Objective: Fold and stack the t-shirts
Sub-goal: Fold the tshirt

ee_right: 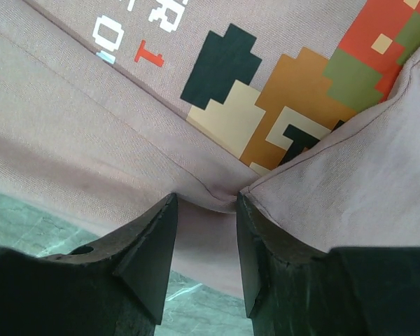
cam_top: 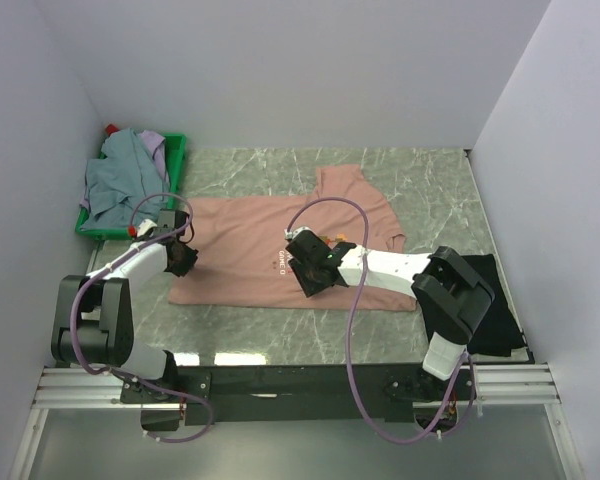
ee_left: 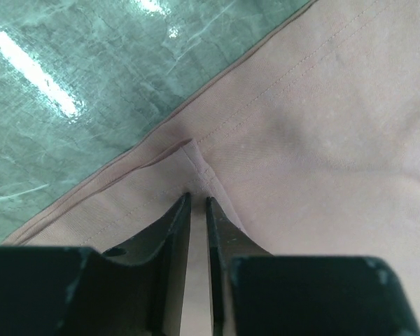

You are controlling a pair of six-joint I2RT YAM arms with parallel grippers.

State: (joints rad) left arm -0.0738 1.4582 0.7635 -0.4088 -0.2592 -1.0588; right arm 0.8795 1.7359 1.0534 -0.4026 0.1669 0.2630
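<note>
At the far left we see a green plastic crate (cam_top: 176,158) by the wall. A grey-blue t-shirt (cam_top: 115,182) lies heaped in it, and a lavender t-shirt (cam_top: 156,143) peeks out behind it.

Next comes the left gripper (cam_top: 183,258). It sits low at the left edge of the salmon-pink t-shirt (cam_top: 245,240). From the left wrist we see its two black fingers (ee_left: 169,231) squeezed almost together, with only a thin slit between them. They are pinching the pink cloth right at the stitched hem, close to the bare grey-green marble table (cam_top: 430,190).

The salmon-pink t-shirt lies spread out flat in the middle of the table, with one short sleeve pointing to the back.

The right gripper (ee_right: 206,199) is down on the middle of this shirt. A small bunch of pink cloth lies between its open fingertips, just under the blocky pixel-figure print (ee_right: 280,105). A folded edge of cloth lies over part of the print on the right.

At the far right a black t-shirt (cam_top: 498,318) lies on the table, partly under the right arm.
</note>
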